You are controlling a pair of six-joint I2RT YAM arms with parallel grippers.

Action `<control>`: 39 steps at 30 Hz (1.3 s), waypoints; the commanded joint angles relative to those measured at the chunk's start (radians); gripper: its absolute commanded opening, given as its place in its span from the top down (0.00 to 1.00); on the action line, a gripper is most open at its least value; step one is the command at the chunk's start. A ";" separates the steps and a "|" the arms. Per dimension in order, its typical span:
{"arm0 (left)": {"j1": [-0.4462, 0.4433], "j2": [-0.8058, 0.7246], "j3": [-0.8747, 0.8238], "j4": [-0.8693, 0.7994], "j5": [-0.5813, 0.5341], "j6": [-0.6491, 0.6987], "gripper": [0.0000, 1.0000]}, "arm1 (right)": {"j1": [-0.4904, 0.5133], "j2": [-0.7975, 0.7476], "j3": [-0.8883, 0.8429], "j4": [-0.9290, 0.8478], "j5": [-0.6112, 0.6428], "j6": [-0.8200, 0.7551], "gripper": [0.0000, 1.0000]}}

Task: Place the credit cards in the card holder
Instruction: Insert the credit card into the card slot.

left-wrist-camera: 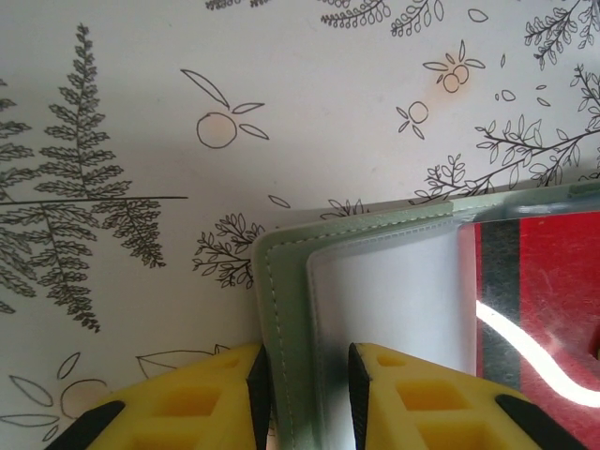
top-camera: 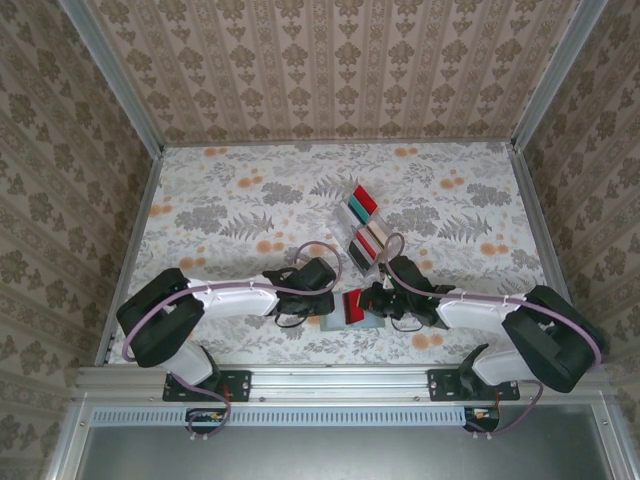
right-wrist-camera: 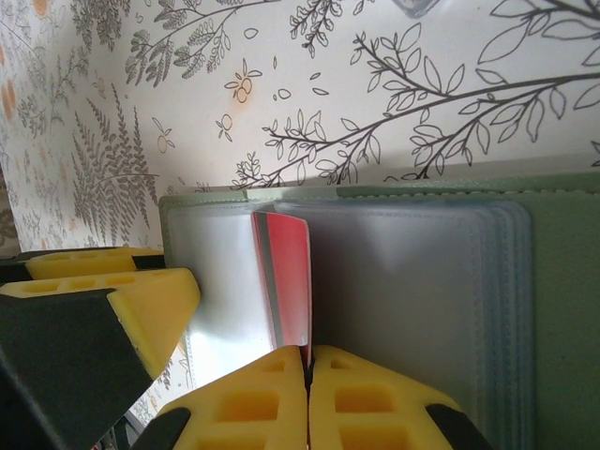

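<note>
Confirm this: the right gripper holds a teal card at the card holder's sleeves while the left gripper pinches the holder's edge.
Wrong colour: the card in the right gripper is red, not teal; the right wrist view shows it. The left gripper does not pinch the card holder.

Left end effector (left-wrist-camera: 305,370) rests with jaws slightly apart (right end effector (right-wrist-camera: 307,364) pinched fully shut).

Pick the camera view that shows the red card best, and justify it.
Right wrist: the red card sits close and sharp between clear sleeves. Left wrist crops it behind glare; top external shows a tiny red patch.
</note>
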 commanded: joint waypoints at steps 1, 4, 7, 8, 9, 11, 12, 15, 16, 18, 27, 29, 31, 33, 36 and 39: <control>-0.010 0.037 0.009 0.006 0.039 0.007 0.69 | 0.018 0.058 -0.013 0.014 -0.001 0.025 0.92; -0.011 0.039 0.012 0.008 0.041 0.004 0.69 | 0.032 0.089 0.000 0.041 -0.003 0.038 0.91; -0.012 0.041 0.011 0.009 0.040 0.004 0.69 | 0.050 0.106 0.019 0.039 0.010 0.042 0.90; -0.013 0.041 0.011 0.011 0.041 0.004 0.69 | 0.056 0.112 0.026 0.039 0.012 0.043 0.89; -0.013 0.041 0.011 0.011 0.041 0.004 0.69 | 0.061 0.115 0.033 0.039 0.011 0.042 0.89; -0.013 0.041 0.011 0.011 0.041 0.004 0.69 | 0.069 0.120 0.047 0.022 0.015 0.034 0.89; -0.013 0.041 0.012 0.010 0.038 0.003 0.69 | 0.070 0.121 0.054 0.011 0.016 0.026 0.89; -0.013 0.040 0.012 0.012 0.038 0.002 0.69 | 0.072 0.123 0.072 -0.014 0.005 0.002 0.88; -0.013 0.039 0.012 0.011 0.037 0.005 0.69 | 0.074 0.124 0.079 -0.025 0.002 -0.006 0.88; -0.013 0.040 0.013 0.011 0.038 0.004 0.69 | 0.074 0.123 0.093 -0.049 -0.003 -0.021 0.86; -0.013 0.039 0.008 0.010 0.034 0.004 0.69 | 0.074 0.040 0.156 -0.243 0.063 -0.095 0.78; -0.013 0.037 0.008 0.012 0.035 0.005 0.69 | 0.074 0.052 0.158 -0.228 0.046 -0.095 0.80; -0.013 0.038 0.008 0.014 0.034 0.004 0.69 | 0.074 0.071 0.162 -0.211 0.028 -0.093 0.84; -0.013 0.038 0.008 0.019 0.036 0.004 0.69 | 0.073 0.087 0.162 -0.184 0.013 -0.087 0.87; -0.013 0.037 0.007 0.024 0.038 0.004 0.69 | 0.073 0.111 0.168 -0.154 -0.005 -0.076 0.88; -0.013 0.031 0.003 0.033 0.037 0.004 0.66 | 0.074 0.130 0.181 -0.140 -0.019 -0.069 0.88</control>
